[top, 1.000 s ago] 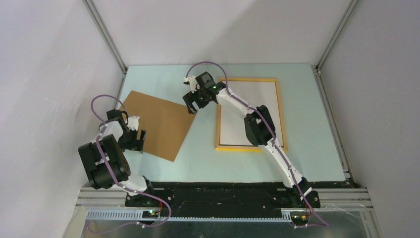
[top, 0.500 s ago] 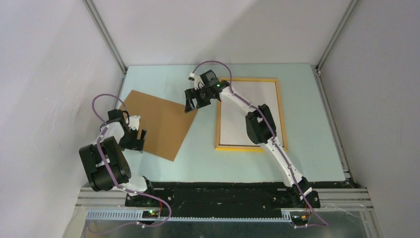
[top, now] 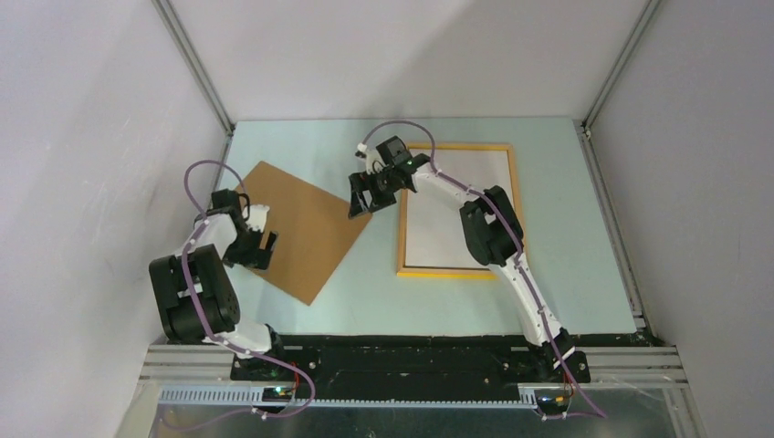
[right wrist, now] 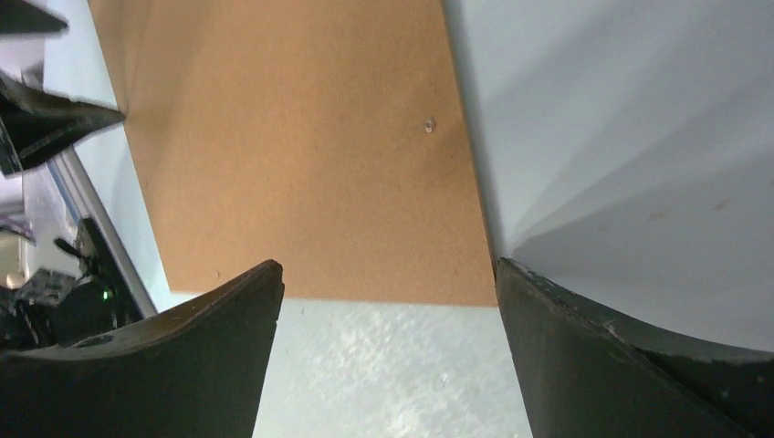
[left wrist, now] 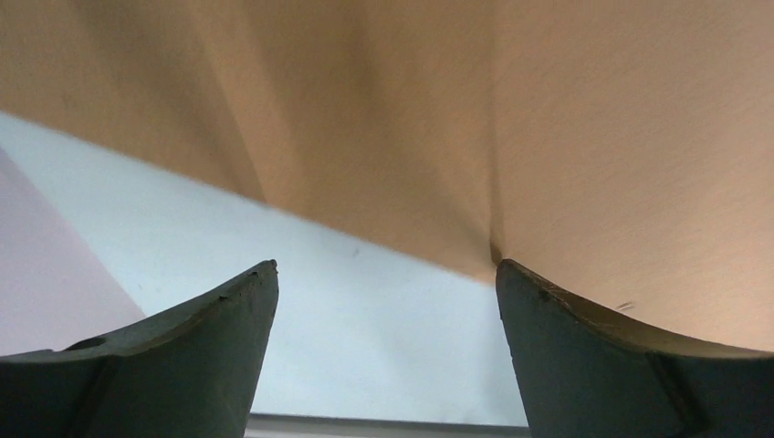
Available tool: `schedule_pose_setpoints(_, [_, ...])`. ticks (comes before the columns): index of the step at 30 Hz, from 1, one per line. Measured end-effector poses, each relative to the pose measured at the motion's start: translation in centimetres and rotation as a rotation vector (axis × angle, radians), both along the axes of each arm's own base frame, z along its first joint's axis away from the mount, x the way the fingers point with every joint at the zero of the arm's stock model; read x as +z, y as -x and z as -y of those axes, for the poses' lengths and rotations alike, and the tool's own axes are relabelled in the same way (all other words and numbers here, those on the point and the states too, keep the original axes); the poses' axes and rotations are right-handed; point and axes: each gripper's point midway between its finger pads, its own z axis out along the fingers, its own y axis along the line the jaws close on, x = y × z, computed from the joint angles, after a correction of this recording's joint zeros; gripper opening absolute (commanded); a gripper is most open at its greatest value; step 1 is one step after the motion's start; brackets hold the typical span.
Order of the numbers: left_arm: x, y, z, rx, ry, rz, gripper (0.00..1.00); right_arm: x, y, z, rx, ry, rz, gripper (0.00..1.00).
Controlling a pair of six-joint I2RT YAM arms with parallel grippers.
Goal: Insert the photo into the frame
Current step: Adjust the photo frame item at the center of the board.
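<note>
The frame (top: 447,272), thin yellow-orange wood, lies flat on the right half of the table, and its inside is plain white. The photo is out of view. My right gripper (top: 360,196) is open, left of the frame, at the right corner of a brown backing board (top: 306,228). In the right wrist view that board (right wrist: 301,155) ends just ahead of the open right gripper (right wrist: 388,274). My left gripper (top: 265,245) is open at the board's left side. In the left wrist view the left gripper (left wrist: 385,274) straddles the board's edge (left wrist: 548,119), the right fingertip (left wrist: 511,274) against it.
The pale blue table (top: 365,292) is walled in by white panels on three sides, with metal posts at the back corners. The black arm-base rail (top: 402,360) runs along the near edge. The left wall stands close to the left arm.
The brown board has shifted to the right and turned a little. My left gripper has moved right and away from me with it. The right gripper has drifted slightly right.
</note>
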Motion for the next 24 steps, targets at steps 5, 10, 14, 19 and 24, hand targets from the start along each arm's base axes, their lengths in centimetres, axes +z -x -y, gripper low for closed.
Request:
schedule_pose_setpoints(5, [1.1,-3.3,2.1,-0.072,0.009,0.063,0.94,-0.1,4.3,0.6,0.06,0.036,-0.04,0.9])
schedule_pose_setpoints(10, [1.5,-6.0,3.4,-0.101,0.014,0.083,0.94,-0.3,8.7,0.5,0.152,0.077,-0.038,0.89])
schedule_pose_setpoints(14, [1.4,-7.4,3.8,-0.104,0.016,0.083,0.94,-0.4,11.4,1.1,0.208,0.109,-0.022,0.89])
schedule_pose_setpoints(19, [1.6,-7.5,4.0,-0.095,0.007,0.086,0.97,-0.6,12.8,2.6,0.229,0.168,0.008,0.91])
schedule_pose_setpoints(24, [3.5,-6.0,3.0,-0.065,-0.056,0.133,1.0,-0.7,11.2,3.5,0.205,0.225,0.089,0.95])
